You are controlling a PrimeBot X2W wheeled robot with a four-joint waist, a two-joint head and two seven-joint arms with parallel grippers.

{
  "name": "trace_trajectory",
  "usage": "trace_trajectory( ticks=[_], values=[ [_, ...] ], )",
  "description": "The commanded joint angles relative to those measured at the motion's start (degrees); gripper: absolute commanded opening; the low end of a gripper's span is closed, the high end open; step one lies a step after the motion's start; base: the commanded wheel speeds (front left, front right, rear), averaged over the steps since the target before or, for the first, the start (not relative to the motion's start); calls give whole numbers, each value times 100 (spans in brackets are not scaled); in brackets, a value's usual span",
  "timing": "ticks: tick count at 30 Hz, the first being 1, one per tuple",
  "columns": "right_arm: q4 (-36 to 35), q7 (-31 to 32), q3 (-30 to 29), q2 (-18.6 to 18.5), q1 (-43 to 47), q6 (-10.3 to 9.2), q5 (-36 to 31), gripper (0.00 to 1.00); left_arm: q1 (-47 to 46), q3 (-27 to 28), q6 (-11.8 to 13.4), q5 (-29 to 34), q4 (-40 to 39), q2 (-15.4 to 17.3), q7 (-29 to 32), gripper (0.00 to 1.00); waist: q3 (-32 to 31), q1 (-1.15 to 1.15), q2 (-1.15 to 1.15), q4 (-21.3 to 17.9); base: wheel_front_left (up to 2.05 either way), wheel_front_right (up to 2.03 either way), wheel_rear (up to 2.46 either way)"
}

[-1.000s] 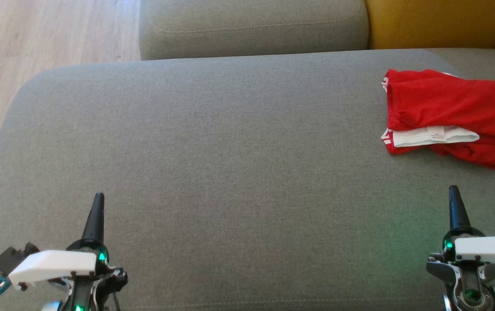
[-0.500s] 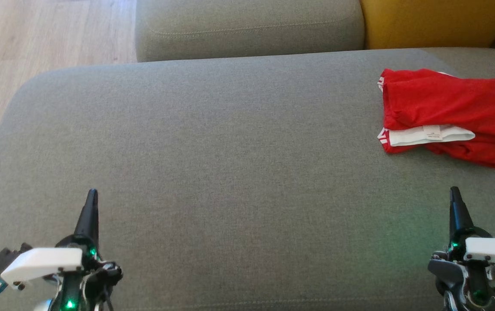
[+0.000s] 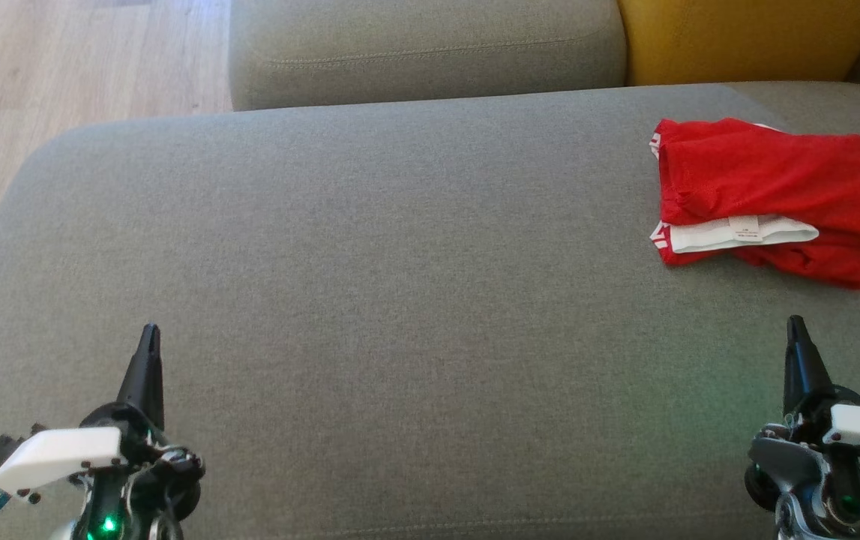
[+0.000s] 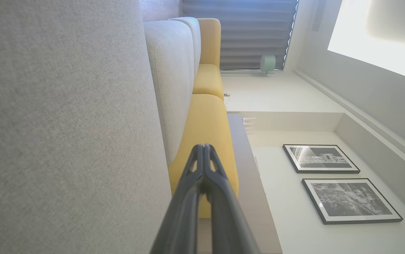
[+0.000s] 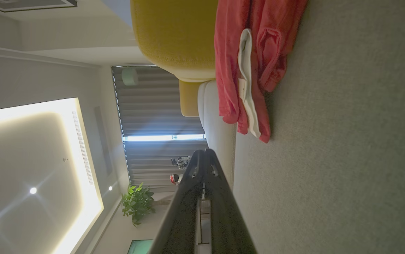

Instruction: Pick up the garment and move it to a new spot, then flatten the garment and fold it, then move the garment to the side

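Garment [image 3: 767,180] folded, ahead of right tool [image 3: 796,324], apart; left tool [image 3: 149,333] far; both pressed together, empty.

The garment's [image 3: 767,172] folds hide most of its white panel [image 3: 699,238], and the writing on its label [image 3: 744,227] is too small to read.

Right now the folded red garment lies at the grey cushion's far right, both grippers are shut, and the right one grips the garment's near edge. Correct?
Not quite. The right gripper is shut but grips nothing: the head view shows bare grey cushion between its tip and the garment. The rest holds: garment folded at the far right, left gripper shut too.
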Motion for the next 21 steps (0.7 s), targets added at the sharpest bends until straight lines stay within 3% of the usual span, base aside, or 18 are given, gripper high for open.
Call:
trace_trajectory(
  ticks=[1,21],
  values=[
    [-178,42,119,-53,-297,-4,53,0,-309,196,-41,-36,-145,99,27,0,0,0,0,1,0,0,0],
    [-178,48,112,-48,-297,-4,47,0,-312,242,-41,3,-142,66,64,0,0,0,0,1,0,0,0]
  ],
)
